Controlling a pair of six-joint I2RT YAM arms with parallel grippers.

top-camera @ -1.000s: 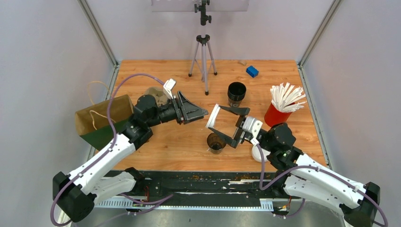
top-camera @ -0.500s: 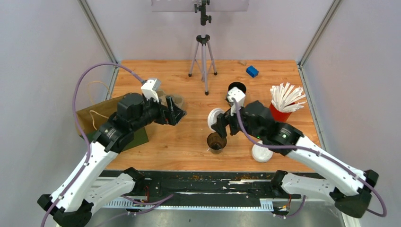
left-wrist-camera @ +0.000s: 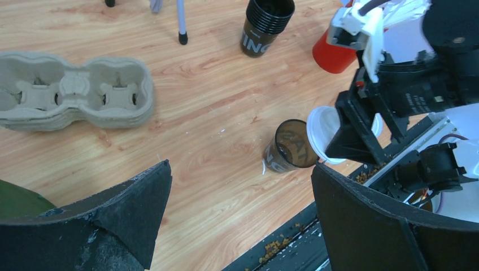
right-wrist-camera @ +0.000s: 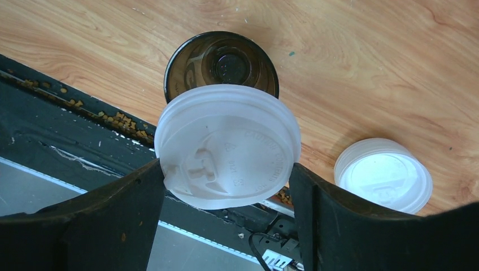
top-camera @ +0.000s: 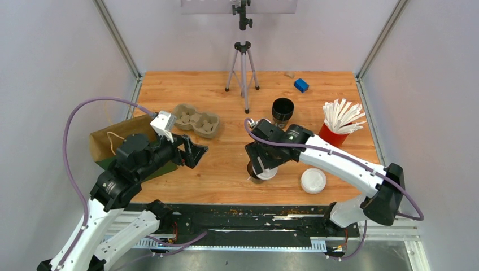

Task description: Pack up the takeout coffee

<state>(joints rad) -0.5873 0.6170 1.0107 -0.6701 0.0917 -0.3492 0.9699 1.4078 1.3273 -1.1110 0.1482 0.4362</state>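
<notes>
The coffee cup [top-camera: 257,171] stands upright and lidless on the wooden table near its front edge, and the right wrist view shows its brown inside [right-wrist-camera: 221,63]. The right gripper [top-camera: 263,167] hangs right over this cup, its two fingers pinching a round white lid [right-wrist-camera: 226,148] by the rim. The lid is held slightly tilted and covers the near-right part of the cup's mouth, leaving the rest bare. Whether it touches the rim cannot be told.

The left gripper [top-camera: 195,151] hovers left of the cup, well apart from it, with its fingers spread wide and nothing between them. From its wrist camera the cup [left-wrist-camera: 290,153] shows between those fingers with pale lettering on its side.

A loose white lid [top-camera: 313,180] lies flat to the right of the cup, near but not touching it. A pulp cup carrier [top-camera: 195,119] lies beyond the cup to its left. A stack of black cups [top-camera: 282,112] stands beyond the cup, slightly right. A red cup of white sticks [top-camera: 338,127] stands farther right, and a brown paper bag [top-camera: 114,139] lies far to the cup's left
</notes>
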